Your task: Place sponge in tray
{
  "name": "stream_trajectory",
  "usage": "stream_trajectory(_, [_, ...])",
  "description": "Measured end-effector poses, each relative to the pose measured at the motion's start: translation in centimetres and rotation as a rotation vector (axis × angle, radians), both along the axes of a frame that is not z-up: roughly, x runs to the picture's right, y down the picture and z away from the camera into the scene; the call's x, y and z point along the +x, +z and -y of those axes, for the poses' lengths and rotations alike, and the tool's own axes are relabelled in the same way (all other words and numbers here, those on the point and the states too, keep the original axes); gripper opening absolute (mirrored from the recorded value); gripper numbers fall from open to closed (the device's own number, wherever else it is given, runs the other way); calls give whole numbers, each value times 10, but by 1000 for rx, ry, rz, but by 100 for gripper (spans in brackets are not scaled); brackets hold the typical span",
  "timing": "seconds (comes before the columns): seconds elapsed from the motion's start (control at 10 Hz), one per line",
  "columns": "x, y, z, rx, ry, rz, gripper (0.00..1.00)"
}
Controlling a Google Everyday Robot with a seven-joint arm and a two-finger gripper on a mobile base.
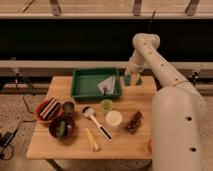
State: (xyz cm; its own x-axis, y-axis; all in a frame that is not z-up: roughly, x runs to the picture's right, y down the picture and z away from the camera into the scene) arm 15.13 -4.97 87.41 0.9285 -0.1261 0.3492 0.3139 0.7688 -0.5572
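The sponge [133, 80] is a small teal block held in my gripper [131, 77], lifted above the table just right of the tray's right wall. The gripper is shut on the sponge. The tray [80, 85] is a dark green rectangular bin at the back middle of the wooden table, with a white folded piece [106, 85] lying inside it. The arm reaches in from the right and arches over the table's back right corner.
A light-green cup [106, 105], a white cup [114, 119], a brush [96, 123], a banana [92, 139] and grapes [134, 122] lie in front of the tray. A red bowl [47, 110], a brown bowl [62, 126] and a small dark cup [68, 106] stand at left. An orange fruit [149, 145] sits front right.
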Motion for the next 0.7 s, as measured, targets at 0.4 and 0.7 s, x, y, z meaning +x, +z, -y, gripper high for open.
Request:
stream_trajectory(0.4, [-39,2,11,20,-22,53,0])
stream_trajectory(0.7, [-67,0,18,35,-45,89,0])
